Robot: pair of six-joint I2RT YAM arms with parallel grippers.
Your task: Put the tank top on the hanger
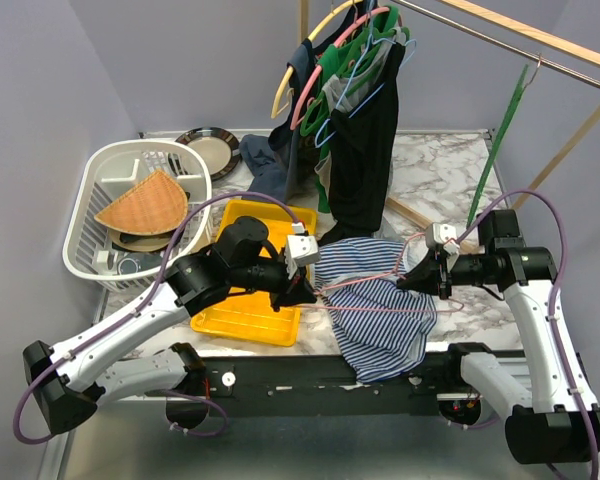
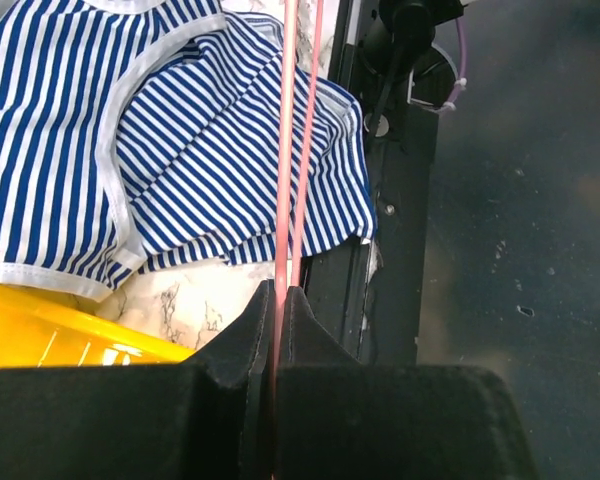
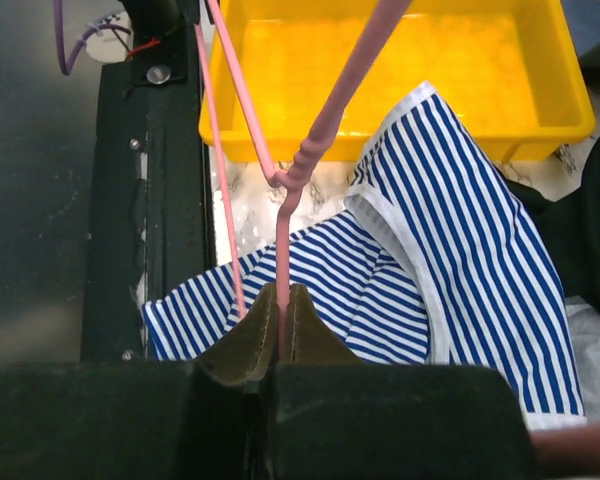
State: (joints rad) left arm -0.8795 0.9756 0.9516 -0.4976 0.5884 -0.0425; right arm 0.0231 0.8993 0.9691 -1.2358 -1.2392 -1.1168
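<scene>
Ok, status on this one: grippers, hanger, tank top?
Left gripper shut on hanger. Right gripper shut on hanger, at its neck. Tank top lies underneath, not on it. Nothing between.

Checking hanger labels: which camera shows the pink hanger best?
Right wrist: the hanger is close and sharp, its twisted neck and branching wires showing, stem clamped by the right gripper. Left wrist shows only two parallel wires running from the left gripper over the tank top. Top external shows it thin, faint, between the grippers.
</scene>
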